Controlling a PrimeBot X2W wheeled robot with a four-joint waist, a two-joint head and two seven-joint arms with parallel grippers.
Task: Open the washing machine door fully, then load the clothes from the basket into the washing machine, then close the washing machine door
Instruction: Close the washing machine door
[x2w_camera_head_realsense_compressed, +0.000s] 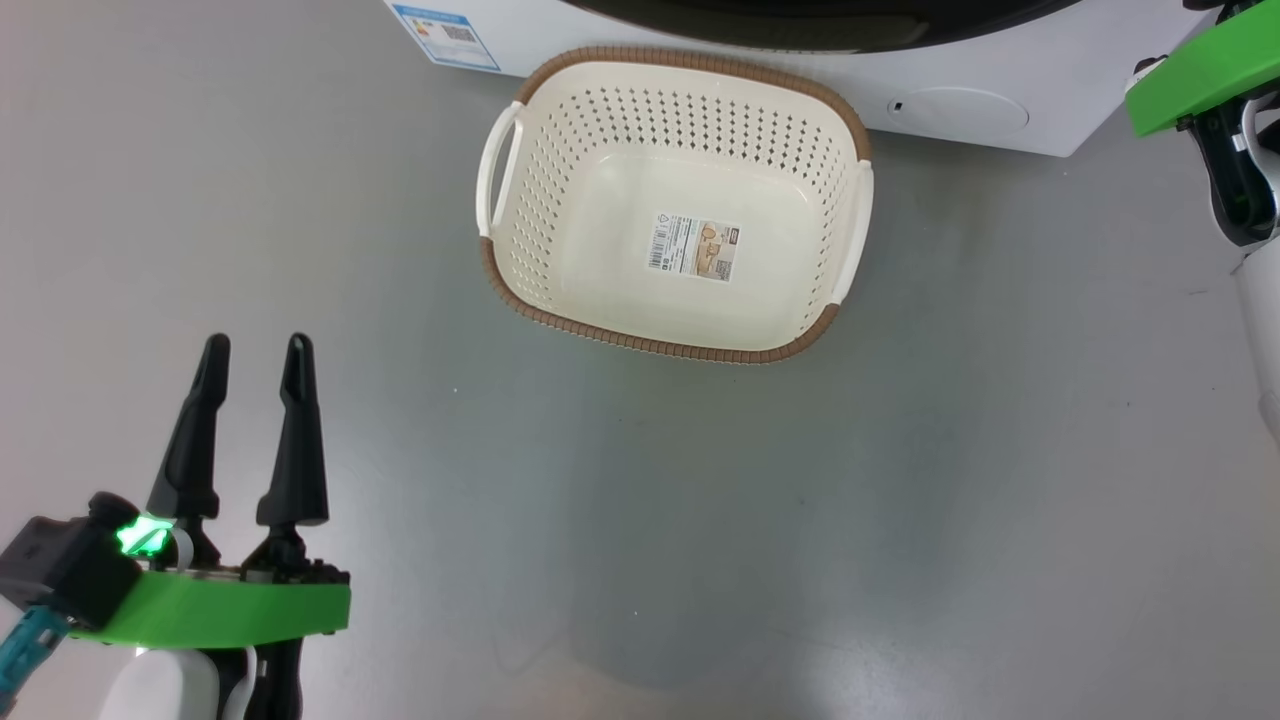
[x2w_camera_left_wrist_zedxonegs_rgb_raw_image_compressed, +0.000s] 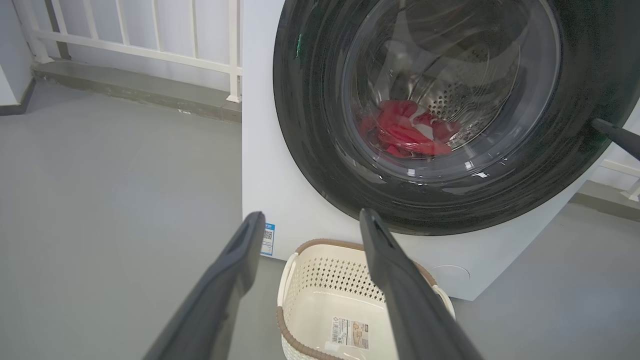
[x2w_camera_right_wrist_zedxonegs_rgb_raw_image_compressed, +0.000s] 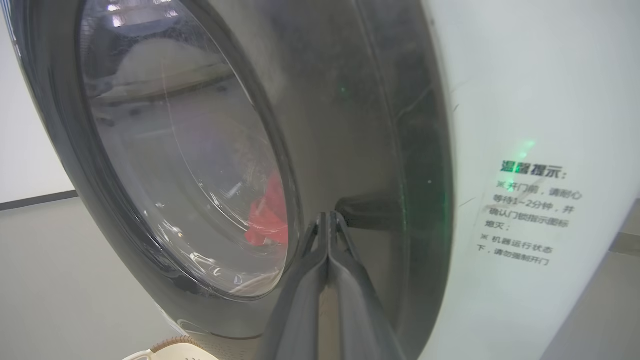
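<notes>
Washing machine door (x2w_camera_right_wrist_zedxonegs_rgb_raw_image_compressed: 350, 100) is lying flush, or very nearly so, against the white front of the washing machine (x2w_camera_left_wrist_zedxonegs_rgb_raw_image_compressed: 270, 175), directly ahead of the right gripper (x2w_camera_right_wrist_zedxonegs_rgb_raw_image_compressed: 328, 220). That gripper's fingers are pressing together with nothing between them, and their tips are meeting the glossy black rim just beside their own dark reflection. Behind the glass, beyond those tips and to their left in the wrist view, the clothes (x2w_camera_left_wrist_zedxonegs_rgb_raw_image_compressed: 405, 132) are resting in the drum as a red heap. The basket (x2w_camera_head_realsense_compressed: 640, 343) is sitting empty on the floor, ahead and to the right of the left gripper (x2w_camera_head_realsense_compressed: 257, 348), which is hovering well apart from it with fingers spread and holding nothing. Judged from this layout, loading is finished and the closing step is under way. The next move is likely calling for a firm push along the right fingers until the latch catches, then a clean withdrawal.
</notes>
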